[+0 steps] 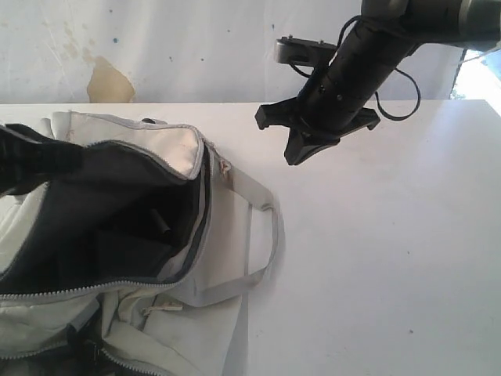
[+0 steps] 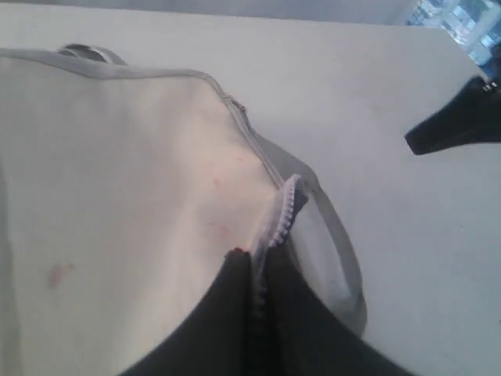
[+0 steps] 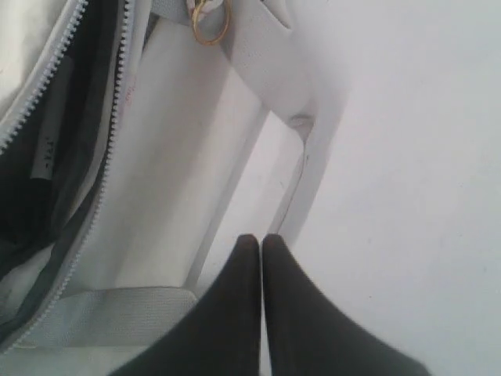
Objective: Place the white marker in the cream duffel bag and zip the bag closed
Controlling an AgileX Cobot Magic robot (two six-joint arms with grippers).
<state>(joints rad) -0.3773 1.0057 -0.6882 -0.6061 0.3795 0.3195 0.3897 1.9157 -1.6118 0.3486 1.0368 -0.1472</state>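
Observation:
The cream duffel bag [image 1: 168, 145] lies on the left of the white table with its main zipper open and dark lining showing. My left gripper [image 2: 258, 262] is shut on the bag's zipper edge [image 2: 286, 205] and holds the flap up; it shows as a black shape [image 1: 35, 157] at the far left. Inside the opening lies a slim pale barrel with small print, apparently the white marker [image 3: 48, 137]. A dark stub [image 1: 160, 222] in the lining may be its cap. My right gripper [image 3: 260, 239] is shut on nothing, above the table beside the bag's grey handle, apart from the bag [image 1: 296, 153].
A grey webbing handle [image 1: 264, 235] loops out from the bag's right side onto the table [image 1: 391, 258]. A gold ring [image 3: 210, 27] hangs at the zipper end. A zipped front pocket [image 1: 156, 309] faces the near edge. A stained wall [image 1: 109, 78] stands behind.

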